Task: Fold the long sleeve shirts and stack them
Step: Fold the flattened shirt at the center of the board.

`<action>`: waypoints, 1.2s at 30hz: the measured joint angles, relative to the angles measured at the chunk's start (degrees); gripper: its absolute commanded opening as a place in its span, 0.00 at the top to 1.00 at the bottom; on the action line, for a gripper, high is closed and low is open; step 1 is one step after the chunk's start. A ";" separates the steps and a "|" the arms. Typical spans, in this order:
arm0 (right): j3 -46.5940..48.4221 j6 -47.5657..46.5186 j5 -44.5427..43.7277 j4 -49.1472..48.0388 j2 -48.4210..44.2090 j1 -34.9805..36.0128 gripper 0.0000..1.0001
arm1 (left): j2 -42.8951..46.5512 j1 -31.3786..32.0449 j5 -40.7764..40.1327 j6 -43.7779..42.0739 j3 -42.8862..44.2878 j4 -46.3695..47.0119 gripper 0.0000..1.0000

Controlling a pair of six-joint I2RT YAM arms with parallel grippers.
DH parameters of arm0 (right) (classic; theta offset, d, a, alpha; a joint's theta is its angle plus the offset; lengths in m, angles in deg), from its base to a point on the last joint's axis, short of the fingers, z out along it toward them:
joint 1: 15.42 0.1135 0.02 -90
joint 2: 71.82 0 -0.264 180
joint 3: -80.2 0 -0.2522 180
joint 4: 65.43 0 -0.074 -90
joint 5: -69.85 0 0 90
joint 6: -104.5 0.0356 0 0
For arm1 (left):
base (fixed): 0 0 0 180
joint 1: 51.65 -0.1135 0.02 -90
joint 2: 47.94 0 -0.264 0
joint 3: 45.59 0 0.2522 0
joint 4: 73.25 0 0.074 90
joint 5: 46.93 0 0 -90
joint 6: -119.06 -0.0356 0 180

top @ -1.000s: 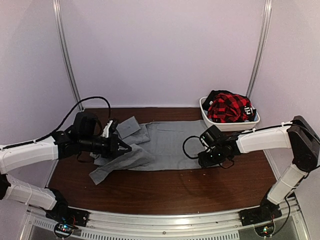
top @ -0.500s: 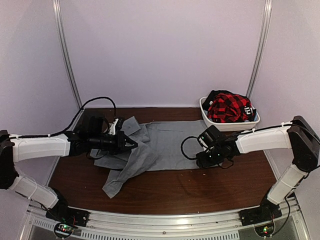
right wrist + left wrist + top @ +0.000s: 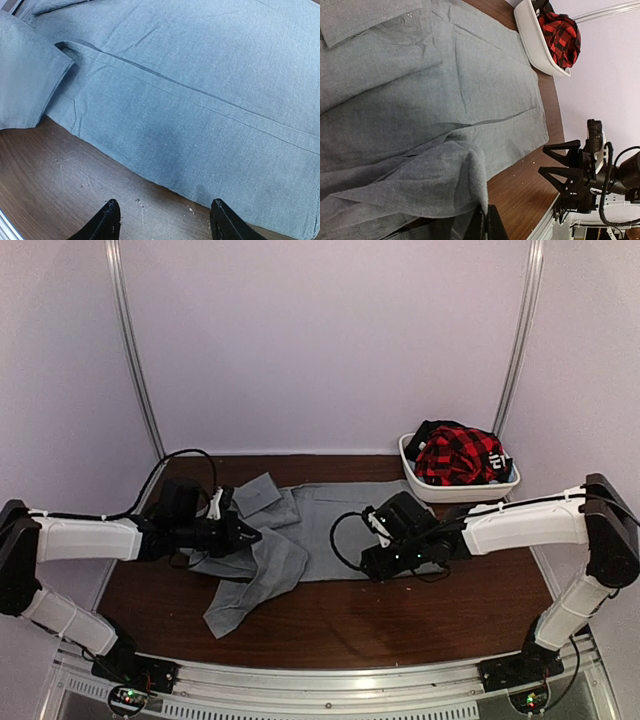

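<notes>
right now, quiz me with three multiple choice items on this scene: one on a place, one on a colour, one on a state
1. Where does the white bin stand on the table?
A. far right corner
B. near left edge
C. centre, on top of the cloth

2. What colour is the shirt spread on the table?
A. red and black check
B. navy
C. light grey

3. How is the left hand?
A. open, clear of the cloth
B. shut on a fold of the shirt
C. shut on the bin's rim

Answers:
1 A, the bin sits by the back wall on the right side.
2 C, the flat cloth is plain light grey in every view.
3 B, the hand is pinched shut and a fold of cloth rises off the table to it.
</notes>
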 measured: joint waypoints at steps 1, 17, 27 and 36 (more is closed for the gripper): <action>0.17 0.02 0.00 -0.31 0.00 0.26 0.37 | 0.00 -0.70 0.13 0.15 -0.22 0.42 1.00; 0.87 0.09 -0.17 -0.87 2.73 0.59 0.37 | -3.28 -12.92 7.52 -3.30 7.72 2.14 1.00; 0.90 0.09 -0.85 -0.83 3.91 0.59 0.37 | -7.37 -16.57 10.91 -6.95 13.92 0.52 0.98; 1.53 0.07 -1.09 -0.31 4.83 0.59 0.37 | -13.94 -16.98 11.65 -10.69 15.82 -0.57 0.74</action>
